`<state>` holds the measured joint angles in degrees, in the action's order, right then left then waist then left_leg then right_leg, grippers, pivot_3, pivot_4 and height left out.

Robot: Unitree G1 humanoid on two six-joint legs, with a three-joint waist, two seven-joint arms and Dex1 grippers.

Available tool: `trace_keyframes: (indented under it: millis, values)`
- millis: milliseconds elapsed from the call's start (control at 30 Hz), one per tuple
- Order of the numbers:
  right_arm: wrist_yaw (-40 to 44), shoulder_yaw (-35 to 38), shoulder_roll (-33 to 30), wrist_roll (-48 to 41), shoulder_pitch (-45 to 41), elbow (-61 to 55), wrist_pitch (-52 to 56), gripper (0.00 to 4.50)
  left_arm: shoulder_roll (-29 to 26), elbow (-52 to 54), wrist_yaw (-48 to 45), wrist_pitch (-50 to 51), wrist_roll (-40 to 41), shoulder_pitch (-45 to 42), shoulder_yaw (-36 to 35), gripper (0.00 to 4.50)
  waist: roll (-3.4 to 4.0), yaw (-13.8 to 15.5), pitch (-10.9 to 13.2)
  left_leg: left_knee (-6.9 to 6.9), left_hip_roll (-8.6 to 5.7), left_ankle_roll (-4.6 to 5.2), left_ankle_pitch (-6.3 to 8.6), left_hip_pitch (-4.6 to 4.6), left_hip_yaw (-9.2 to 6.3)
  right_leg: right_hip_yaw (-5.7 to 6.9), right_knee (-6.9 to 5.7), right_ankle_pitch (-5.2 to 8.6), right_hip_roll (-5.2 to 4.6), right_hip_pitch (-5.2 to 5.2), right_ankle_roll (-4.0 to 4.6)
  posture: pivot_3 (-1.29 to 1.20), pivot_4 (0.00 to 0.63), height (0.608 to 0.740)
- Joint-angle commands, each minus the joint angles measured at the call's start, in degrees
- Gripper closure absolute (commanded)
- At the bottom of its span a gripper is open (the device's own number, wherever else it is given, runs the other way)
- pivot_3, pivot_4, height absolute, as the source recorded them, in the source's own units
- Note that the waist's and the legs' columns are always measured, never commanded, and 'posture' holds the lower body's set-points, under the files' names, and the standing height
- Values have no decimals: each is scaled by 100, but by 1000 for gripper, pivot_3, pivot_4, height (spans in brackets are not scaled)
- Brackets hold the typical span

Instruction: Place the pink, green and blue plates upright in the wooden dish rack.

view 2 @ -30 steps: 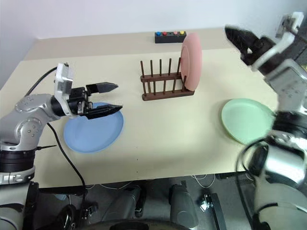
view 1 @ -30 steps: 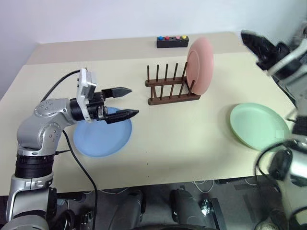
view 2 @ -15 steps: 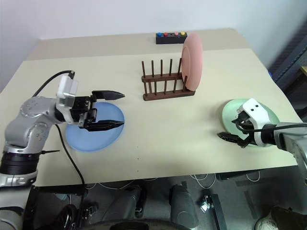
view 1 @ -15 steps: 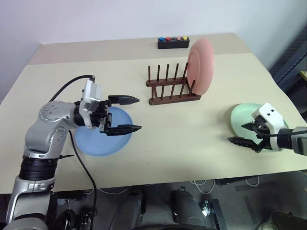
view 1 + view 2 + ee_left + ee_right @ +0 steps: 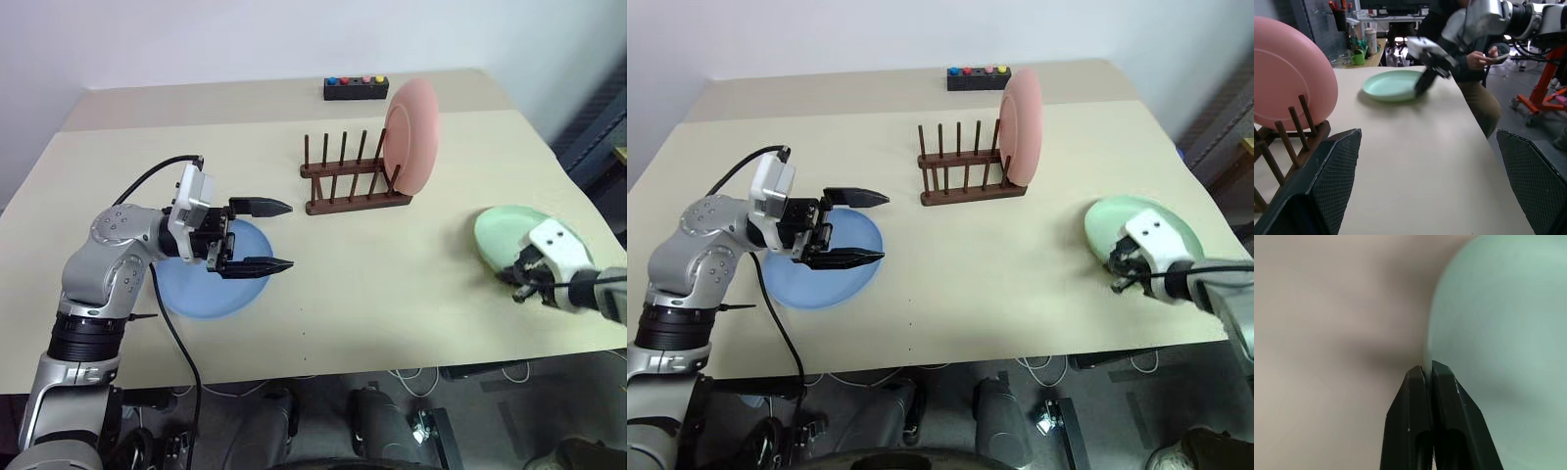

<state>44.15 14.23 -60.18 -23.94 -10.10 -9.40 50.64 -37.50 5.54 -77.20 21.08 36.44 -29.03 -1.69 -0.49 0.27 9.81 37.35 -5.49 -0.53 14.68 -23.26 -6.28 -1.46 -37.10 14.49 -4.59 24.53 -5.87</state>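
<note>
On the left of the table [image 5: 392, 294], the left gripper [image 5: 278, 236] hangs level above the blue plate [image 5: 208, 284], pointing toward the right, its two black fingers spread wide with nothing between them. That blue plate lies flat on the near left part of the table, partly covered by the gripper's wrist. Further right and farther back stands the wooden dish rack [image 5: 353, 184], its thin pegs upright, and the pink plate [image 5: 411, 135] stands on edge in the rack's right end, leaning slightly against the pegs. Beyond the rack, at the far edge of the table, sits a black box with coloured buttons [image 5: 355, 87]. On the near right the green plate [image 5: 509, 233] lies on the table, and the right gripper [image 5: 1120, 277] is down at its near left rim, fingers pressed together. The wrist view shows the closed tips right at the plate's edge; whether the rim is pinched between them I cannot tell.
</note>
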Motion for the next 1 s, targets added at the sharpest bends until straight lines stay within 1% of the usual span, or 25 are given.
trace_keyframes:
  millis: [33,133,200,300,333,400,467,533,567,667,800,1000]
  values:
    - [-110,543,132,-247,-736,414,-89,4488,-66,157,58,-36,81,1,-192,0,2,6,0,-1,0,0,0,0,0,0,-1,0,0,0,0,0,150,740]
    - [-1053,1147,659,-348,-2564,1610,-773,4488,-38,148,170,-80,74,-2,-244,0,9,-4,6,2,-2,-1,-1,0,2,-1,0,-1,-1,0,0,0,150,740]
    - [-1248,1450,996,-667,-3366,1890,-936,4488,2,127,250,-97,81,-31,-278,0,18,0,10,-2,-4,-3,-2,-1,7,-4,-1,-1,-4,5,1,0,150,740]
    - [-1335,1954,1623,-1485,-4339,2054,-988,4488,197,-68,570,-249,18,-212,-404,0,16,12,10,-23,8,-26,-15,-3,-1,2,5,0,5,12,2,0,150,740]
    - [-1383,2156,1857,-1888,-4581,2034,-867,4488,248,-144,679,-313,-40,-265,-436,0,13,14,9,-24,8,-27,-15,-5,-2,3,5,0,5,13,2,0,150,740]
    - [-1484,2481,2280,-2810,-4902,1868,-447,4488,180,-180,741,-474,-307,-206,-341,0,11,4,9,-21,7,-27,-15,-7,-3,3,4,0,4,13,1,0,150,740]
    - [-1500,2567,2532,-3630,-5028,1654,33,4488,105,-104,819,-627,-541,-23,-262,0,12,4,9,-17,4,-26,-15,-7,-1,1,2,0,1,12,1,0,150,740]
    - [-1545,2585,2644,-4190,-5127,1597,307,4488,78,-55,912,-613,-571,62,-281,0,16,24,10,-17,3,-23,-13,-8,-1,-1,2,0,-2,13,1,0,150,740]
    - [-1609,2627,2700,-4459,-5208,1647,374,4488,61,-36,938,-588,-557,87,-307,0,16,27,10,-16,3,-18,-10,-8,-2,-1,2,0,-2,14,1,0,150,740]
    - [-1501,2350,2827,-4962,-5101,1640,766,4488,-2,124,1027,-523,-483,267,-425,0,15,28,9,-13,3,-2,-1,-9,-4,-1,0,0,-2,13,1,0,150,740]
    - [-1243,1842,2944,-4939,-4736,1637,909,4488,-47,301,1149,-494,-394,417,-512,0,16,1,7,-13,3,-1,-1,-8,-4,-2,-1,0,-2,13,1,0,150,740]
    - [-1064,1315,3377,-4573,-4459,1869,532,4488,-76,392,1329,-463,-321,542,-679,0,17,-44,8,-14,3,-2,-1,-8,-3,-2,-5,0,-1,17,1,0,150,740]
